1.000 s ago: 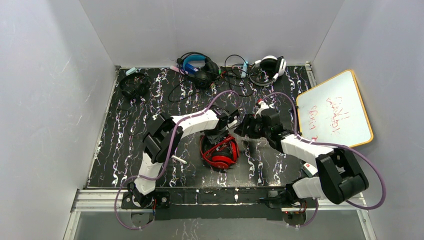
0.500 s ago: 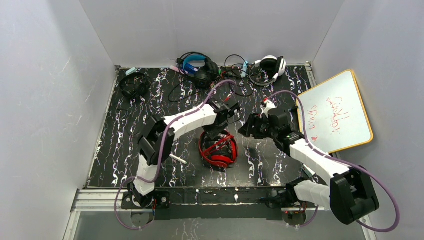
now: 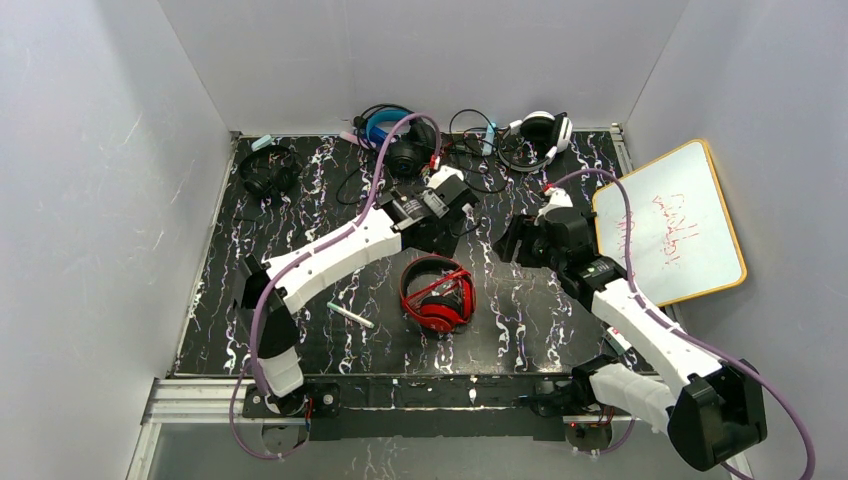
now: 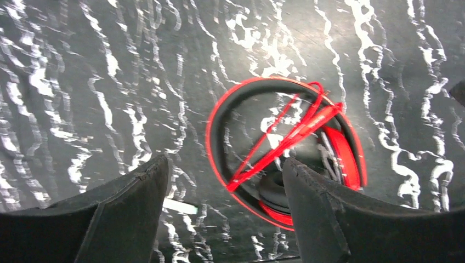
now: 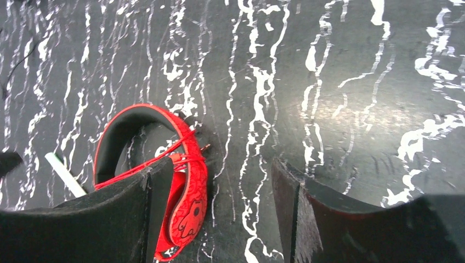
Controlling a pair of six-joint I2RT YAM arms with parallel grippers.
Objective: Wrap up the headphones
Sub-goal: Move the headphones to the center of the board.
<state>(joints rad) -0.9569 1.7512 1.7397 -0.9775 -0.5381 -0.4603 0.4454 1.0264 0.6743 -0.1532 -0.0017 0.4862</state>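
Near the middle of the counter point(image 3: 250, 270), the red headphones point(image 3: 437, 297) are seen cable-wound and ungripped, left gripper point(image 4: 225, 164) and right gripper point(image 5: 220, 164) both spread empty above; drawing both arms back from the wrapped pair is judged next.

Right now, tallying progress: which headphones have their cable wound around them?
The glossy red over-ear headphones mid-mat: red cable wound across the band, whereas the blue-banded black pair and white pair trail loose cables.

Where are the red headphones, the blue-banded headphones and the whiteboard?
red headphones point(image 3: 440, 318), top view, on the ear cup.
blue-banded headphones point(image 3: 376, 127), top view, on the blue headband.
whiteboard point(image 3: 668, 225), top view, on the writing surface.
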